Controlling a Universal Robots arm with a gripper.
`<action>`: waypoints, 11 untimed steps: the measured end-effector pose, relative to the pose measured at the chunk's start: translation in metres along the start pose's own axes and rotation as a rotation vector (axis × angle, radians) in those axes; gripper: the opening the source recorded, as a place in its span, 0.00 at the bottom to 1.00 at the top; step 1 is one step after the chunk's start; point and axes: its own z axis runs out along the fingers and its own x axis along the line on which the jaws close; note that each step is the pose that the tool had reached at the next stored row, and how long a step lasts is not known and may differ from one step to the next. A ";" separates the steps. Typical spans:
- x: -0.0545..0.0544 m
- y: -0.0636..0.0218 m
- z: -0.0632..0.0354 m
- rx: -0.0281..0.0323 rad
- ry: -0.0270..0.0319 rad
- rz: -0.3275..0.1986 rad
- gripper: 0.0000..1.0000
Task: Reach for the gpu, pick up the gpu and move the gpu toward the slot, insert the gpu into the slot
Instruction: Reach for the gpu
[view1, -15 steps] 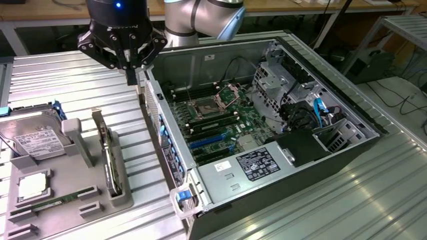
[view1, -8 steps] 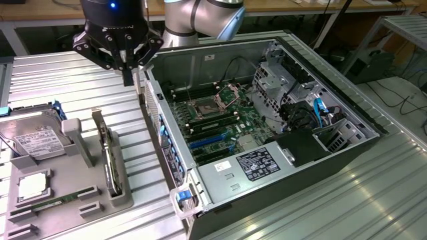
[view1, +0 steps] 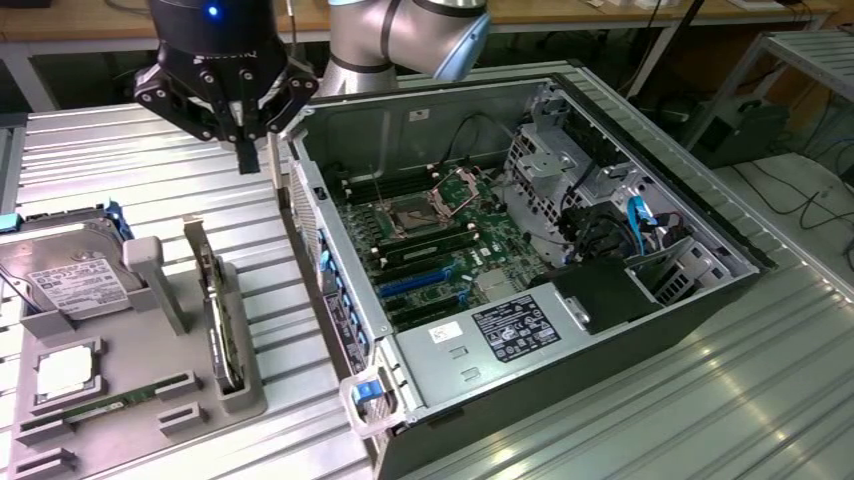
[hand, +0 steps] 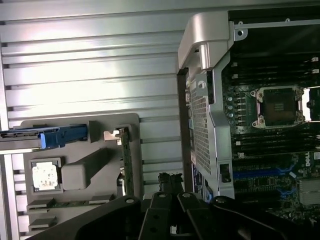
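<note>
The gpu stands on edge in a grey holder on the exterior view's left, its silver bracket pointing up. My gripper hangs shut and empty above the table, well beyond the card's far end and close to the case's corner. In the wrist view the gpu is a thin green edge in the holder, apart from my gripper. The blue slot lies on the green motherboard inside the open case; it appears as a blue strip, the slot, in the wrist view.
The open computer case lies on the ribbed metal table; its wall stands between holder and motherboard. The holder also carries a hard drive, a processor and a memory stick. The processor socket sits above the slots.
</note>
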 end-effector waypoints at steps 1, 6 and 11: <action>0.001 -0.0001 0.0000 0.0000 0.0000 0.000 0.11; 0.005 -0.0005 -0.0001 0.0000 0.0003 0.000 0.11; 0.009 -0.0008 -0.0002 0.0001 0.0006 0.000 0.11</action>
